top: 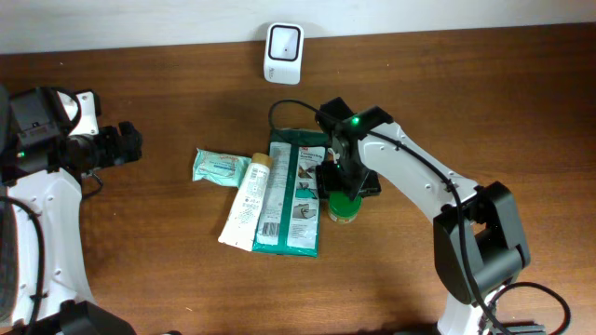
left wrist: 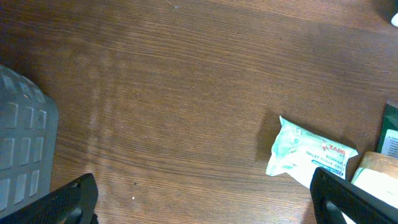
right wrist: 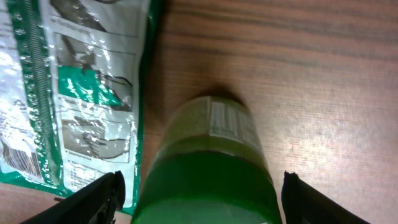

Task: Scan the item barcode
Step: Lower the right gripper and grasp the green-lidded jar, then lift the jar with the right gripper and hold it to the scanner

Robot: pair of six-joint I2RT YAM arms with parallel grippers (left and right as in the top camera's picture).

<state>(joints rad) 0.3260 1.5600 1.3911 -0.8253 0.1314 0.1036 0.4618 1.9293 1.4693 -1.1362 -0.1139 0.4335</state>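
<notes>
The green cap (right wrist: 205, 196) of the bottle (right wrist: 211, 134) is closest, directly under the right end effector (right wrist: 202, 183), with one of the fingers (right wrist: 102, 196) on each side of it. A sliver of gap shows on both sides, so this end effector is open around the bottle and holds nothing yet. I judge it sits straight above the upright bottle so that a squeeze at the cap lifts it cleanly off the bench (right wrist: 311, 74) without dragging the green pouch (right wrist: 81, 93) that lies just beside one finger.

The left end effector (left wrist: 202, 190) hangs wide open and empty over bare wood, well apart from the bottle, probably parked out of the way. A pale tissue pack (left wrist: 308, 152) lies ahead of it to one side.

The bottle has a pale olive body under a brighter green cap. A small white printed panel (right wrist: 227, 121) sits on the side facing away from the wrist; its print is too blurred to tell whether it is the barcode. From overhead the round cap and part of the body show below the arm.

The white scanner (top: 283, 42) stands beyond the right end effector at the far edge, well apart, so the bottle probably has to be carried there with its panel turned toward it
</notes>
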